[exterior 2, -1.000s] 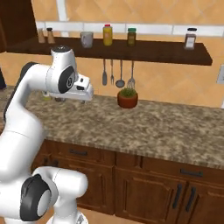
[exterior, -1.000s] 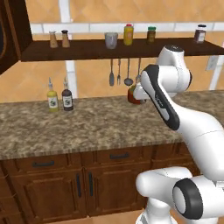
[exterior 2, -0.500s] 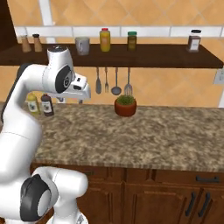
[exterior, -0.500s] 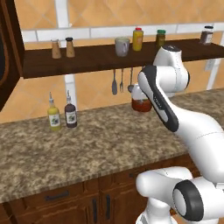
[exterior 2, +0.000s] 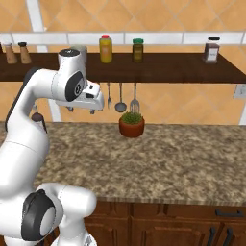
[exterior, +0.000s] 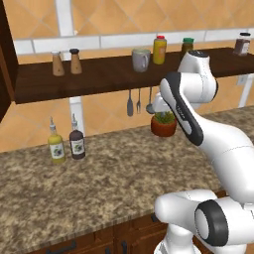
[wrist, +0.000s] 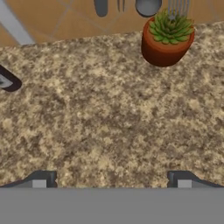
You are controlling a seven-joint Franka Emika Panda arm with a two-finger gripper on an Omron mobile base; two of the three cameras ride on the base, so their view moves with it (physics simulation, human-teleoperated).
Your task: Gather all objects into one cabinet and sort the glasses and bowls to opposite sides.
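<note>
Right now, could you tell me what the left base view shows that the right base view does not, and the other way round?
The left base view alone shows the two sauce bottles, yellow-labelled and dark, standing side by side on the counter, and the grey mug in full on the long shelf. The right base view alone shows the right-hand drawer handle under the counter. Both share the shelf's jars, the hanging utensils, the plant pot and the arm.
</note>
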